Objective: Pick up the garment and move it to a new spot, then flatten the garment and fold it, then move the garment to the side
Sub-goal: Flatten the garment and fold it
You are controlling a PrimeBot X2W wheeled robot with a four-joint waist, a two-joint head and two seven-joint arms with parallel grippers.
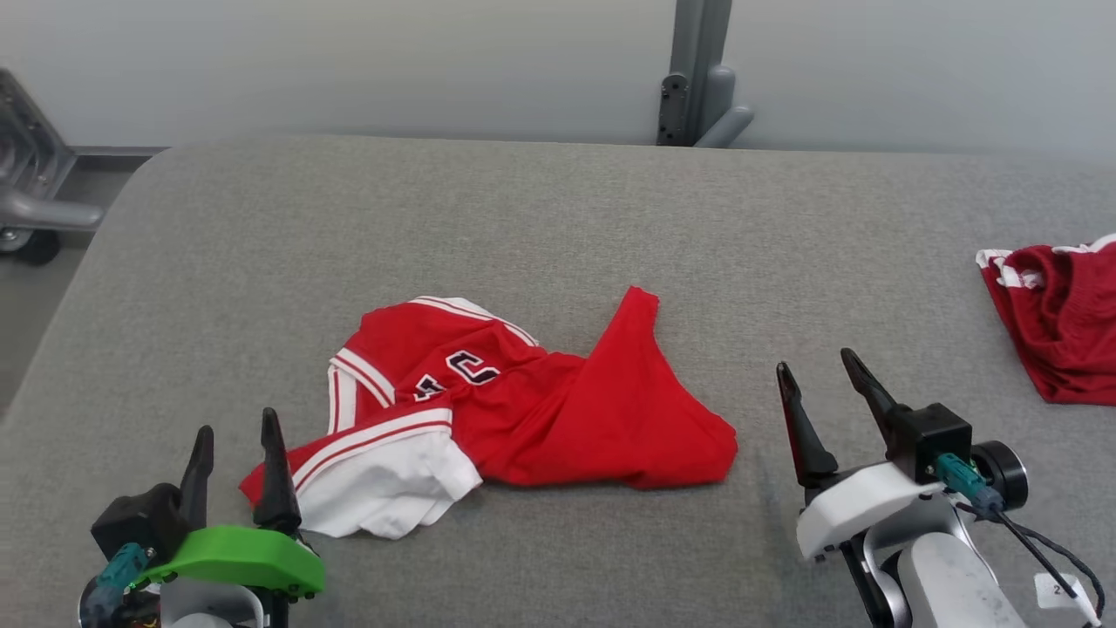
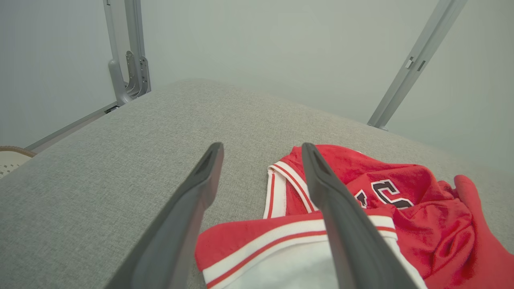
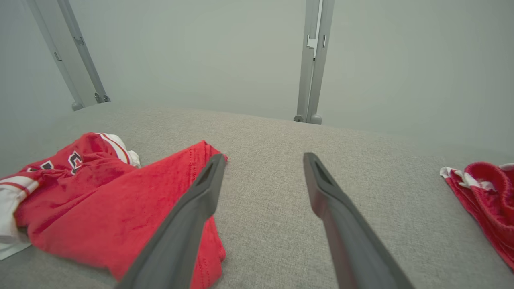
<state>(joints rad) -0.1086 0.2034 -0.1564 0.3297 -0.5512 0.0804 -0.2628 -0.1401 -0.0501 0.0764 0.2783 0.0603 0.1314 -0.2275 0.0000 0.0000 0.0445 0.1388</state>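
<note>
The red jersey [image 1: 523, 410] lies crumpled in the middle of the grey table [image 1: 558, 218]. It looks light, soft and floppy, best pinched at the striped hem on its left. The left gripper [image 1: 237, 427] sits just beside that hem and the right gripper [image 1: 815, 358] off to the right, both jaws wide and empty.

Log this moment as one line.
garment: crumpled red-and-white jersey, unfolded, on grey fabric surface | left claw: open, at jersey's striped edge | right claw: open, empty, right of jersey
</note>
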